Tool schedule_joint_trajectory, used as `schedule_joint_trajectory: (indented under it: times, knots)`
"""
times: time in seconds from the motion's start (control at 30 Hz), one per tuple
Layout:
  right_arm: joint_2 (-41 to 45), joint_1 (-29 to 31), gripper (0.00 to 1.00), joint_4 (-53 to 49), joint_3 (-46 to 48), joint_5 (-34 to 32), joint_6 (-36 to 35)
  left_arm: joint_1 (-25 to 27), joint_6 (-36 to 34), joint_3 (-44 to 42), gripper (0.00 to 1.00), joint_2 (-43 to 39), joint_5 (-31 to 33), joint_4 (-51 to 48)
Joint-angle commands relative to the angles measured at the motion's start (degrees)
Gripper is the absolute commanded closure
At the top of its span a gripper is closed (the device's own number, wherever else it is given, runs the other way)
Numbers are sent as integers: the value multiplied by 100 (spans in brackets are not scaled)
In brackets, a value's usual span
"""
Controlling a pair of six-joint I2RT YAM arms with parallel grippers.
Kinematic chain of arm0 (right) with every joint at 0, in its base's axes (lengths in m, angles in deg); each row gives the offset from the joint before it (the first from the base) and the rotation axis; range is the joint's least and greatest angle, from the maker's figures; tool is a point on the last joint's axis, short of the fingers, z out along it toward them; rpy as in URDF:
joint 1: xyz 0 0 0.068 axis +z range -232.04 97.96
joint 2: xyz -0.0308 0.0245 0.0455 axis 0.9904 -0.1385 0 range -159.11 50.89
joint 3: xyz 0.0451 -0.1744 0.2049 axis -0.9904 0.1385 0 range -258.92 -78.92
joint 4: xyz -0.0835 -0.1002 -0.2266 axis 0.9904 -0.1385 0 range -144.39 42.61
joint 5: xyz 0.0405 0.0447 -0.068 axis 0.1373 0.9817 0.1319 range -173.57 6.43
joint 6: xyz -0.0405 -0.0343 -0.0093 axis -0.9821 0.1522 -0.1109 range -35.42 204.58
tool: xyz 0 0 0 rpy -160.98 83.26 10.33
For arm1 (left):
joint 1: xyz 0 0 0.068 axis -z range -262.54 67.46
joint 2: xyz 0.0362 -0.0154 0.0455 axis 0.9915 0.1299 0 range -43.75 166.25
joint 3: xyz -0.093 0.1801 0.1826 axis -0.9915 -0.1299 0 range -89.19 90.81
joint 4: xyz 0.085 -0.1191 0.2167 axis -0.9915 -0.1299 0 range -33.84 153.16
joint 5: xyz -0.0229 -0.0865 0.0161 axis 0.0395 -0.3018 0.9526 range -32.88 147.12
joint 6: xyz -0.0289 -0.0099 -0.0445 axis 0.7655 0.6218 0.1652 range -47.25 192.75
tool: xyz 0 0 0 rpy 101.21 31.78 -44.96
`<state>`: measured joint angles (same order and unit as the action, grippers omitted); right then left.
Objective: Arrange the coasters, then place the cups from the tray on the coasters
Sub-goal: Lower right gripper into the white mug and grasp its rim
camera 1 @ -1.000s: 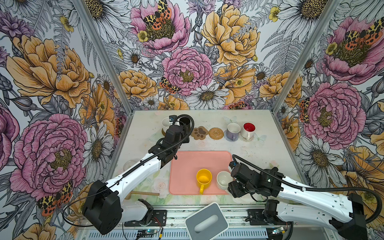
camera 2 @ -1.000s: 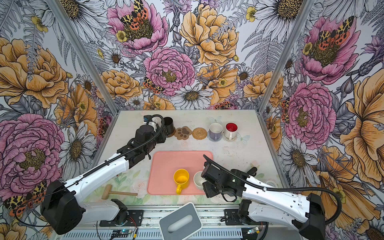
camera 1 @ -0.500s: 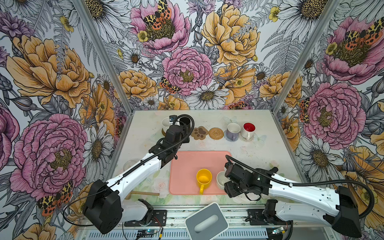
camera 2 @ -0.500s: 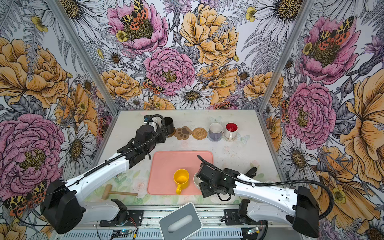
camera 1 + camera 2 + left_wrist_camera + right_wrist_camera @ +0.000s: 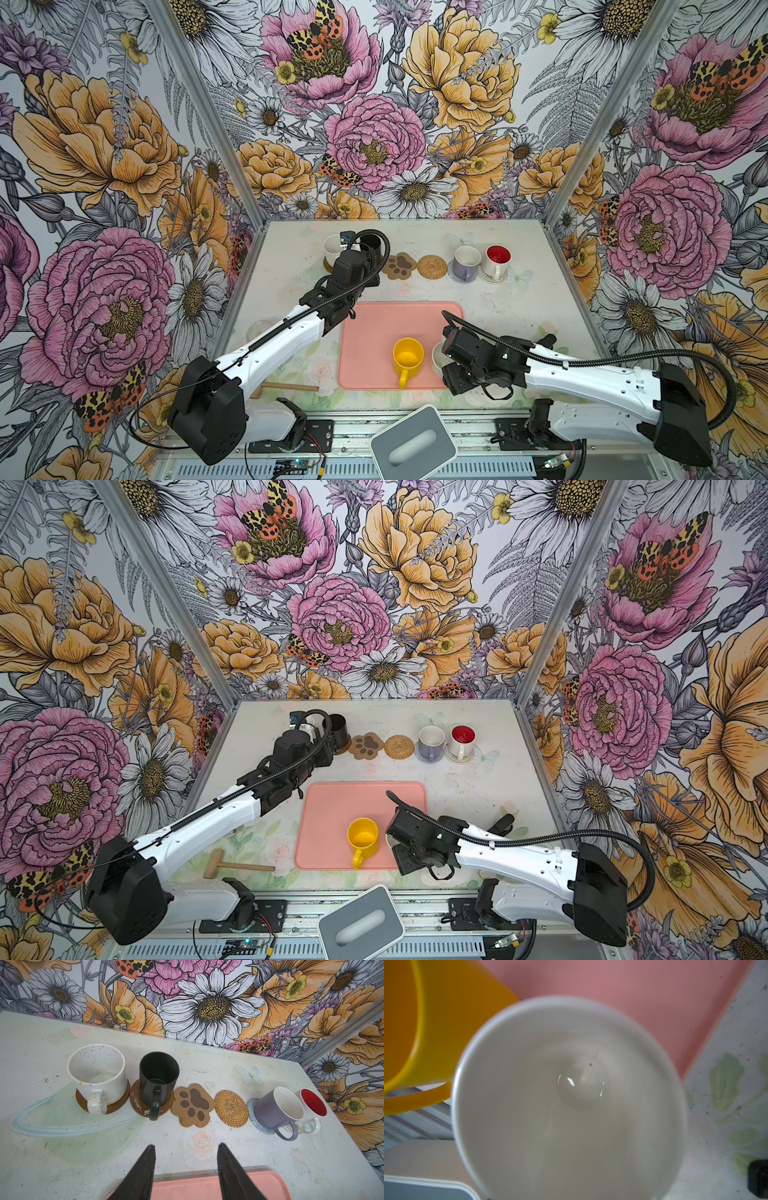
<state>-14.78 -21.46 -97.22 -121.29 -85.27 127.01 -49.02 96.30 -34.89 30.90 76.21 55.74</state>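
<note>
Right wrist view looks straight down into the cream-white cup (image 5: 571, 1095), whose round mouth fills the picture, so the cup sits directly beneath the right gripper (image 5: 455, 368). None of that gripper's fingers shows in any view, and I cannot tell whether they are spread, closed, or pinching the cup's wall. The handle is hidden too, perhaps under the wrist, so its direction from the fingers is unknown. In both top views this cup stands on the tray (image 5: 399, 320) close to the corner nearest the right arm. The yellow cup (image 5: 408, 357) is just beside it on the side away from that arm, handle toward the grey box (image 5: 411, 440). The two bare targets, the paw-print coaster (image 5: 193, 1105) and the rattan coaster (image 5: 231, 1108), lie well ahead of the right fingers, across the tray's bare far half. The left gripper (image 5: 186, 1145) is far nearer them: its fingers (image 5: 226, 1167) are spread and empty, hovering over the table (image 5: 62, 1157) just short of the paw-print coaster. Room is tighter at the rattan coaster, set between the paw-print coaster and the lavender cup (image 5: 276, 1107). I judge a straight lift comes first, clear of the yellow cup.
</note>
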Motion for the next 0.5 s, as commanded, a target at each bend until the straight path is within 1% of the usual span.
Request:
schedule_joint_trajectory:
  times: [0.0,0.27,0.47]
  knots:
    - [-41,25,36,163,33,-78,63,-21,-115,36,50,67,61,96]
    - [-206,20,36,339,40,-180,108,-21,-123,72,50,129,49,86]
    - [-380,18,42,432,29,-182,120,-27,-123,72,50,131,51,85]
